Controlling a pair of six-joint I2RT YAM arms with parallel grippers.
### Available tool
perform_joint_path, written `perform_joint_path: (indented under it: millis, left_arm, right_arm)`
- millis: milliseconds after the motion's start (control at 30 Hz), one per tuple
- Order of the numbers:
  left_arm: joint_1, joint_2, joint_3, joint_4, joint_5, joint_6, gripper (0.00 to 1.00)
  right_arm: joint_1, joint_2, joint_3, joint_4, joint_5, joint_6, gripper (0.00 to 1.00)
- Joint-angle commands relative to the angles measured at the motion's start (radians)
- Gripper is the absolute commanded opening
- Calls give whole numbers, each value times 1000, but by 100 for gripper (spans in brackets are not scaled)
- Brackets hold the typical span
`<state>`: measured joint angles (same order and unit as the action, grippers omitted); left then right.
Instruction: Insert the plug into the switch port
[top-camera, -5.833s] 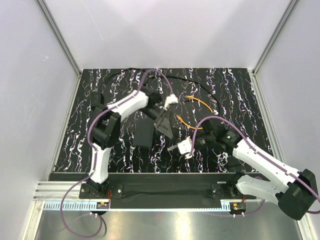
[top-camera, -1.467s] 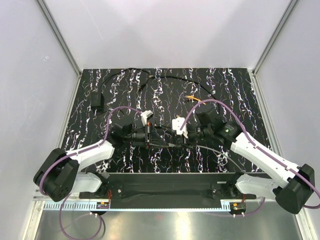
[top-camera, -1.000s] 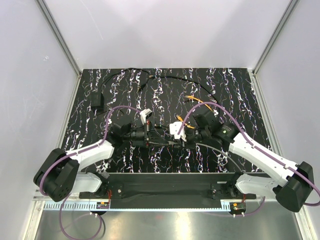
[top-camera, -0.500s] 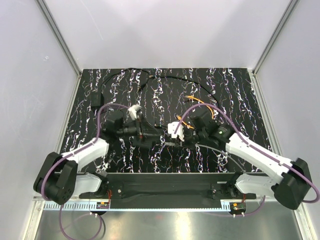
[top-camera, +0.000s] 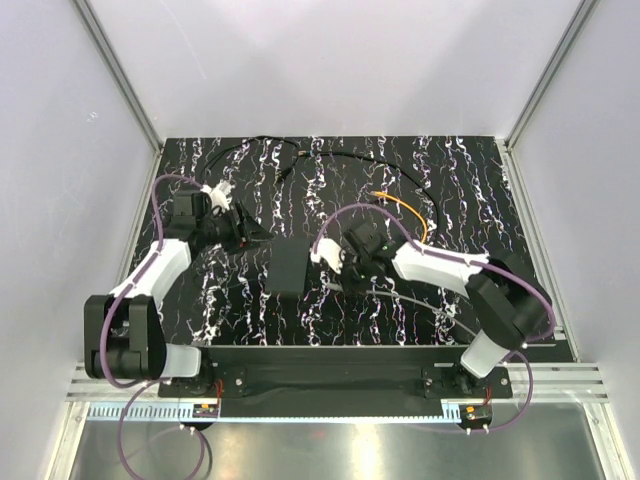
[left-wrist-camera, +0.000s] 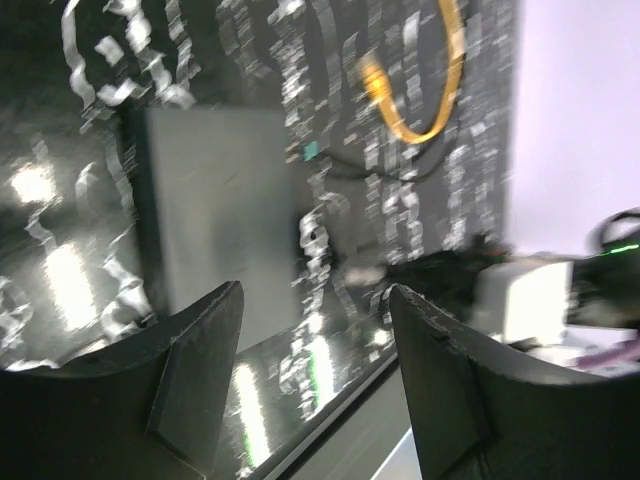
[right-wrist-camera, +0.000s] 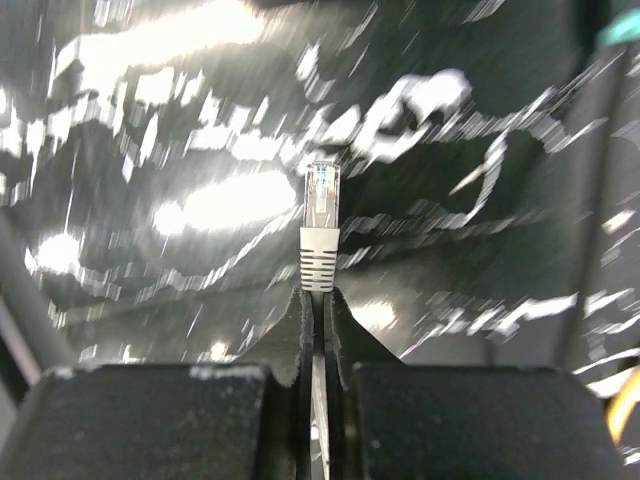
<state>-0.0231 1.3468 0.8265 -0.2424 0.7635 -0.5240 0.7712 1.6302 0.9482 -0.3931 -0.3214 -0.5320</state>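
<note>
Plug (right-wrist-camera: 320, 222) tip-outward, axis along right jaws

The top camera sits high behind the arm bases and looks down and forward over the whole table (top-camera: 470, 180), from afar. The left wrist camera looks out between the left fingers (left-wrist-camera: 195, 380), low and tilted, at the box (left-wrist-camera: 215, 210) and orange cable (left-wrist-camera: 420, 100), both also in the top view. The right wrist camera looks along the right fingers (right-wrist-camera: 150, 420) past the plug (right-wrist-camera: 320, 215), very close to the tabletop
</note>
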Motion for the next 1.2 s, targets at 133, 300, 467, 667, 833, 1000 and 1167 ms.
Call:
perform_joint_path:
  millis: [133,300,467,667,833,1000,1167]
  left_arm:
    - [5,110,43,-141,-46,202,63]
    - [3,245,89,-167,-38,234,62]
    - [2,304,117,-173,-44,249,61]
    - [-11,350,137,-175,-50,263,60]
    - [-29,391,169,-182,-52,272,60]
    - [-44,414,184,-189,-66,278,57]
    - [-60,434,204,-215,-108,295,56]
  right_arm:
    - [7,106,164,86,31,82,0]
    - [5,194,256,65,28,81,0]
    - [4,252,290,63,58,69,0]
    - [4,278,282,91,76,63,0]
    - [5,281,284,106,71,59,0]
    - [5,272,274,129,67,72,0]
    - [4,267,270,165,77,72,0]
